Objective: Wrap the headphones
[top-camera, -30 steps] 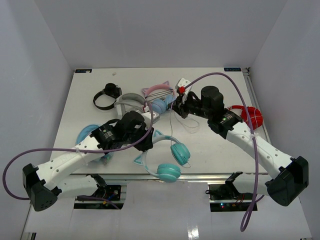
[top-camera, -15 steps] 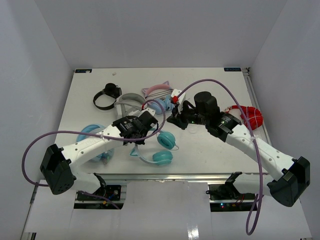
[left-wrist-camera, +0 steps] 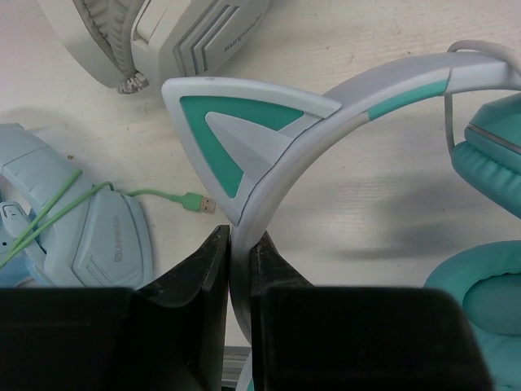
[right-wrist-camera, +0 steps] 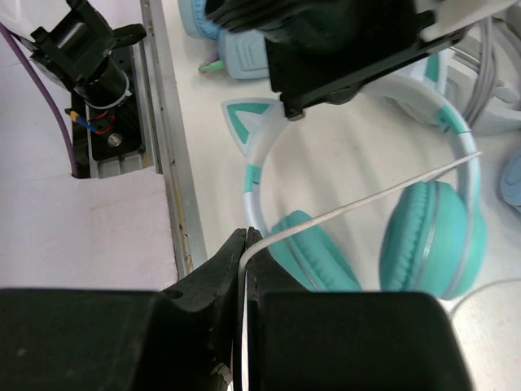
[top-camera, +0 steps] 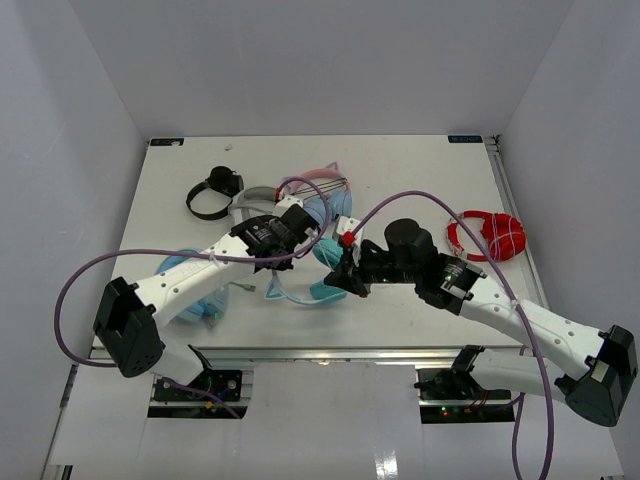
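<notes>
The headphones point(top-camera: 325, 256) were near the front middle of the table point(top-camera: 420, 170), between the two arms. The left gripper point(left-wrist-camera: 241, 244) jaws pinched the white headband point(left-wrist-camera: 358, 106) just below one teal cat ear point(left-wrist-camera: 236, 138). The right gripper point(right-wrist-camera: 244, 244) jaws were pressed onto the thin white cable point(right-wrist-camera: 366, 199), which stretched straight past an ear cup point(right-wrist-camera: 427, 240).

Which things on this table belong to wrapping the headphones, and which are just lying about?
In the job: teal cat-ear headphones, white cable, left gripper, right gripper.
Lying about: black headphones, grey-white headphones, pink cat-ear pair, light-blue pair, green cable, red bundle.
</notes>
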